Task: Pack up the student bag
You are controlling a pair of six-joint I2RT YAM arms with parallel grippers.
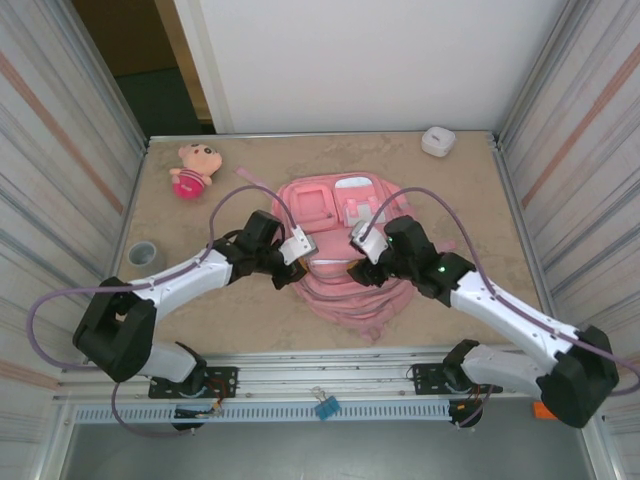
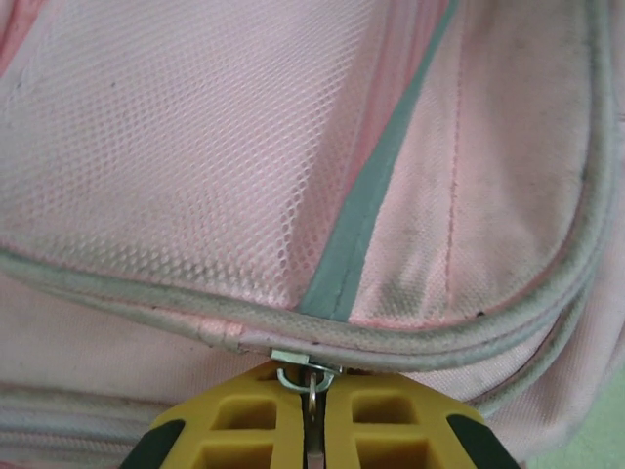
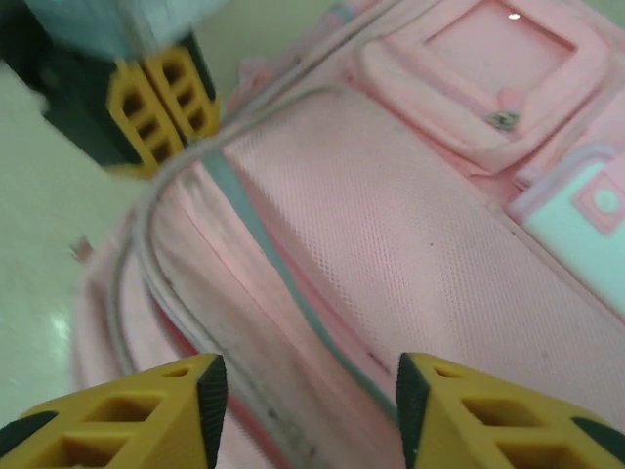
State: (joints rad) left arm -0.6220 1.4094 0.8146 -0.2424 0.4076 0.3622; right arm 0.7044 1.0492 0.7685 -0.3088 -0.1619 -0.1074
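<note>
The large pink fabric student bag [image 1: 338,290] looked soft and floppy to me. My left gripper [image 2: 313,396] pinched its small metal zip pull [image 2: 307,377], which I judged the surest hold. My right gripper [image 3: 308,386] stood spread.

Beige table [image 1: 250,320]: student bag [image 1: 340,290], plush doll [image 1: 192,170], grey cup [image 1: 143,254], white case [image 1: 437,141].

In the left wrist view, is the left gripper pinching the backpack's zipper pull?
Yes, the left gripper has its yellow fingers shut on the metal zipper pull at the grey piped edge of the backpack.
</note>
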